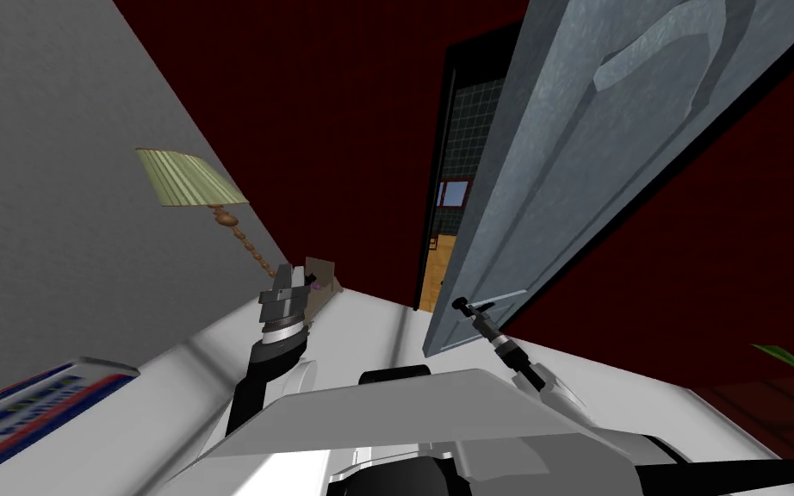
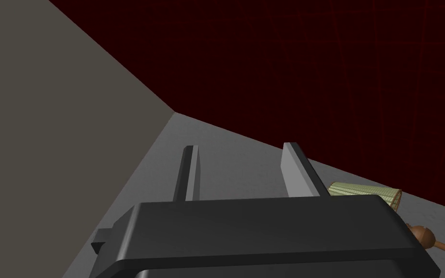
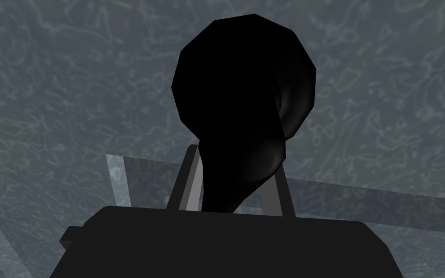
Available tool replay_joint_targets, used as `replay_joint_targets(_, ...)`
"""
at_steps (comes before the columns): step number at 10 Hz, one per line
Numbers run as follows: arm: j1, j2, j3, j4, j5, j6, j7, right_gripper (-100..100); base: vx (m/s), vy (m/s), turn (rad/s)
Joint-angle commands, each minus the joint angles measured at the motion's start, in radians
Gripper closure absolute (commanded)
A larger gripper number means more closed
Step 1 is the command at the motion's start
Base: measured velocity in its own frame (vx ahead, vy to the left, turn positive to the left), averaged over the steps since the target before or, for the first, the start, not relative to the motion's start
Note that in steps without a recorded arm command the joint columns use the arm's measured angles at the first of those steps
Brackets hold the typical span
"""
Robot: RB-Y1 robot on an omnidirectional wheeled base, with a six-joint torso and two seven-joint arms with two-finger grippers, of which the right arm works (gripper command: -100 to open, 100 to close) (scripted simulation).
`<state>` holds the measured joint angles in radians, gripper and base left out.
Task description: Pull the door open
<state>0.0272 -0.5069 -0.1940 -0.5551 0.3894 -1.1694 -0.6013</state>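
The grey-blue panelled door [image 1: 576, 172] stands ajar in a dark red wall, its free edge swung toward me. My right gripper [image 1: 466, 306] reaches up to the door's lower part and is shut on the black door handle [image 1: 473, 306]. In the right wrist view the black handle [image 3: 245, 87] rises between the two fingers of the gripper [image 3: 236, 169], which press its sides, with the door's mottled face [image 3: 72, 72] close behind. My left gripper [image 1: 288, 284] hangs away from the door at my left, open and holding nothing [image 2: 243, 169].
Through the gap [image 1: 443, 258] beside the door I see a tiled wall and a wooden floor. A lamp with a green shade [image 1: 189, 176] [image 2: 366, 193] stands by the grey wall near my left hand. A striped flat object [image 1: 34, 405] lies at the left, a green leaf [image 1: 783, 357] at the right.
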Motion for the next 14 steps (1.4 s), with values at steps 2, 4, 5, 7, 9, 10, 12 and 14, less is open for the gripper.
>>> replay_joint_targets(2,-0.024,-0.011,-0.005,0.058,0.0,-0.032,0.008,100,-0.092,-0.044,0.019)
replay_joint_targets(4,-0.013,-0.021,-0.011,0.07,0.004,-0.06,0.004,100,-0.162,-0.066,0.195)
replay_joint_targets(5,-0.009,-0.025,-0.014,0.074,0.006,-0.071,0.002,100,-0.176,-0.077,0.179)
replay_joint_targets(7,-0.002,-0.021,-0.015,0.069,0.01,-0.073,-0.001,100,-0.093,-0.051,0.11)
replay_joint_targets(9,0.001,-0.024,-0.019,0.076,0.013,-0.085,-0.001,100,-0.182,-0.1,0.167)
replay_joint_targets(10,0.004,-0.026,-0.022,0.081,0.015,-0.094,-0.002,100,-0.237,-0.097,0.177)
replay_joint_targets(12,0.009,-0.031,-0.029,0.091,0.02,-0.113,-0.003,100,-0.198,-0.104,0.175)
replay_joint_targets(14,0.014,-0.036,-0.035,0.101,0.025,-0.13,-0.004,100,-0.218,-0.118,0.189)
